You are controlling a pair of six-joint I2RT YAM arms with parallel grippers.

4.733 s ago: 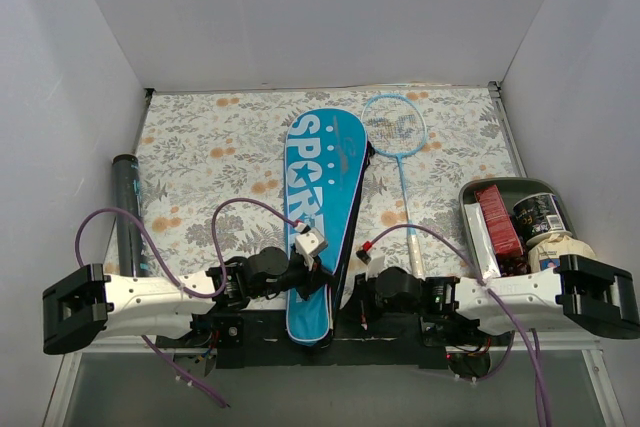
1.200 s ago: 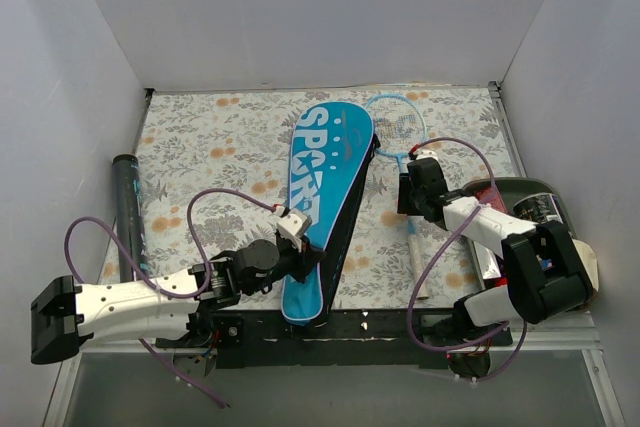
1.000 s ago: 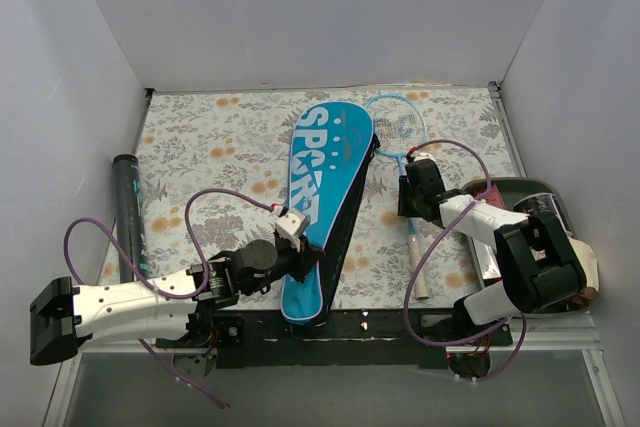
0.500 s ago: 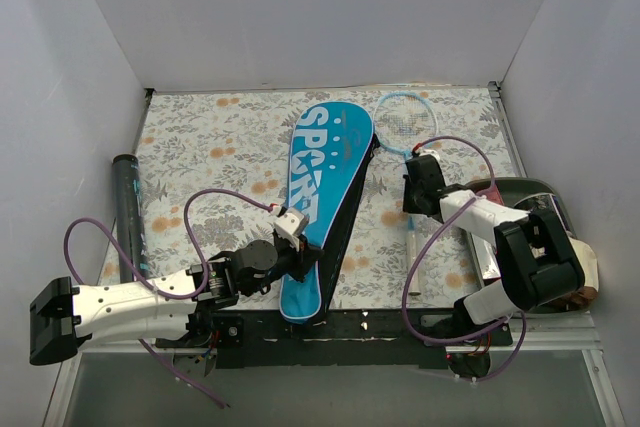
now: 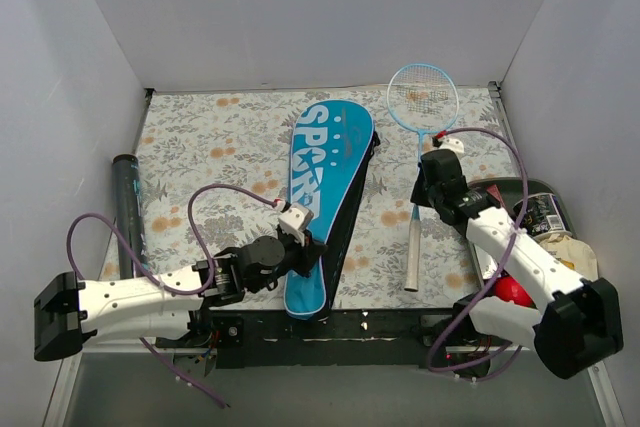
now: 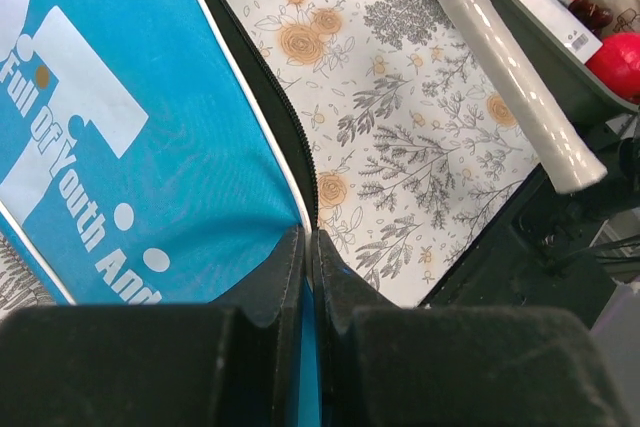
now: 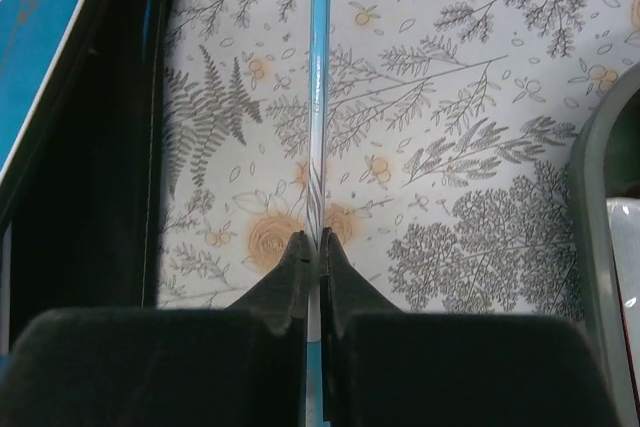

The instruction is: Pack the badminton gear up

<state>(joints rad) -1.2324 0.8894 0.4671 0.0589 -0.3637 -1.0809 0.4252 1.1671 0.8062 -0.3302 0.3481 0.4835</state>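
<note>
On your desk [image 5: 200,147] the blue cover [image 5: 325,177] lay lengthwise, its wide end far and its narrow end near. Your left pincer [image 6: 309,239] was pinching its zipper edge. Your right pincer [image 7: 311,242] pinched the racket [image 5: 414,235] by its shaft, head pointing away.

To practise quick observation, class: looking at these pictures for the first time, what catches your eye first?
A long blue cover lettered SPORT lies across the flowered mat, its zip edge pinched in the left hand. To its right, the right hand is shut on the thin shaft of a light-blue racket.
</note>
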